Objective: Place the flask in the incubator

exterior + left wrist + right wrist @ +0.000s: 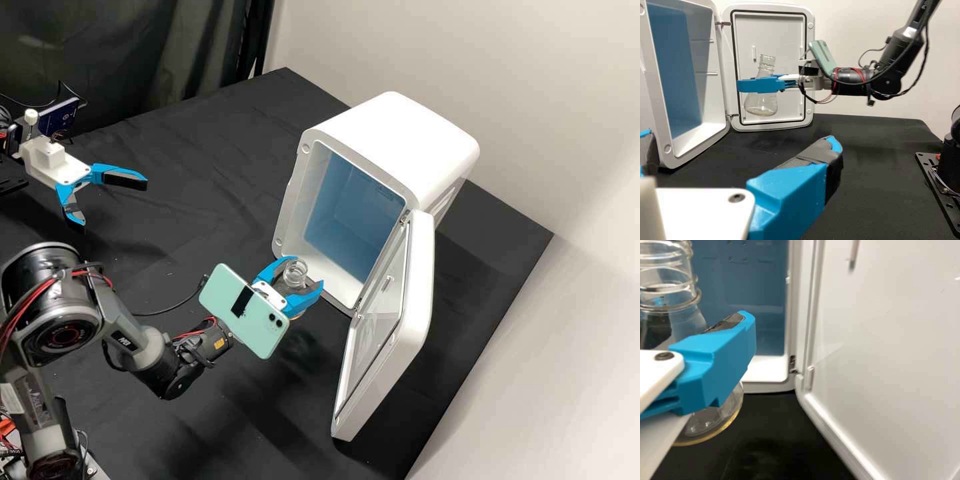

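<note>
The right gripper (304,276) is clamped on a clear glass conical flask (293,271). Its two blue fingers (715,360) cross the glass just under the threaded neck, where the cone begins to widen. The flask stands upright in that hold, mouth up and base down. Seen from the left wrist, its base hangs clear of the black cloth-covered table (213,153). A mint-green smartphone (243,319) is strapped to the wrist behind the gripper.

The next move turns on one relation: the flask sits just outside the mouth of the white box-shaped incubator (400,133), near the lower front lip. The blue-lined cavity (337,213) lies straight ahead along the line of the fingers. In the right wrist view that blue interior is directly behind the glass. The flask's long axis is vertical, and so is the tall opening, so I judge that no turning of the flask is needed. What seems left is a forward push with enough height for the base to pass over the sill.

The white door (413,287) is swung wide open and stands close beside the approach path on the right arm's outer side. It is the nearest thing the wrist could brush against.

The left gripper (112,201) is at the far side of the table, well apart from both flask and incubator. Its fingers are spread and hold nothing. The right arm is plainly the nearer one and has the load.
</note>
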Robot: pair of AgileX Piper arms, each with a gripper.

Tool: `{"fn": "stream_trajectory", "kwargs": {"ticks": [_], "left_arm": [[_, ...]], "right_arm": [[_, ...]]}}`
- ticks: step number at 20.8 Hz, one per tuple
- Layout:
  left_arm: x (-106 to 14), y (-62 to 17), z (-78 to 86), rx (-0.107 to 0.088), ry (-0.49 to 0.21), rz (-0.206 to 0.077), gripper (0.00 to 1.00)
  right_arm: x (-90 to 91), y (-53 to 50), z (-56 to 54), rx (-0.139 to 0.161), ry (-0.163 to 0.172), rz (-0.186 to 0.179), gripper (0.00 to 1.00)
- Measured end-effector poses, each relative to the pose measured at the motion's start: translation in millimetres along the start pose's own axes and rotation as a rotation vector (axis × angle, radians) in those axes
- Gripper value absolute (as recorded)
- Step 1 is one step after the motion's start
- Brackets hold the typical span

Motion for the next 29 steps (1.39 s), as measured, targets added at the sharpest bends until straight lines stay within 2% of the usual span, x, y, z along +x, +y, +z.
{"fn": "stream_trajectory", "kwargs": {"ticks": [3, 5, 9, 12, 15, 18, 23, 26, 29], "left_arm": [[0.0, 0.0, 0.0, 0.000, 0.000, 0.000, 1.00], [0.1, -0.1, 0.4, 0.000, -0.002, -0.001, 1.00], [0.4, -0.4, 1.4, 0.000, -0.008, -0.002, 1.00], [0.8, -0.8, 2.9, 0.000, -0.016, -0.005, 1.00], [1.0, -1.0, 3.7, 0.001, -0.021, -0.006, 1.00], [1.1, -1.1, 4.1, 0.001, -0.023, -0.007, 1.00], [1.1, -1.1, 4.1, 0.001, -0.023, -0.007, 1.00], [1.6, -2.4, 3.5, -0.003, -0.021, -0.013, 1.00], [1.8, -3.0, 3.3, -0.005, -0.021, -0.016, 1.00]], "right_arm": [[15.9, -0.7, 0.1, 0.000, -0.016, 0.035, 0.00], [26.8, -2.5, -1.8, -0.010, -0.009, 0.041, 0.00], [46.7, -3.6, -2.2, -0.011, 0.009, 0.049, 0.00], [58.6, 3.2, -1.1, -0.002, 0.004, 0.093, 0.00], [66.9, 11.4, -3.6, 0.003, 0.014, 0.136, 0.00], [72.3, 15.2, -8.4, -0.017, 0.034, 0.152, 0.00], [82.3, 17.9, -11.8, -0.022, 0.052, 0.167, 0.00], [89.5, 23.2, -19.3, -0.014, 0.073, 0.198, 0.00], [98.2, 21.7, -30.6, -0.004, 0.090, 0.192, 0.00]]}}
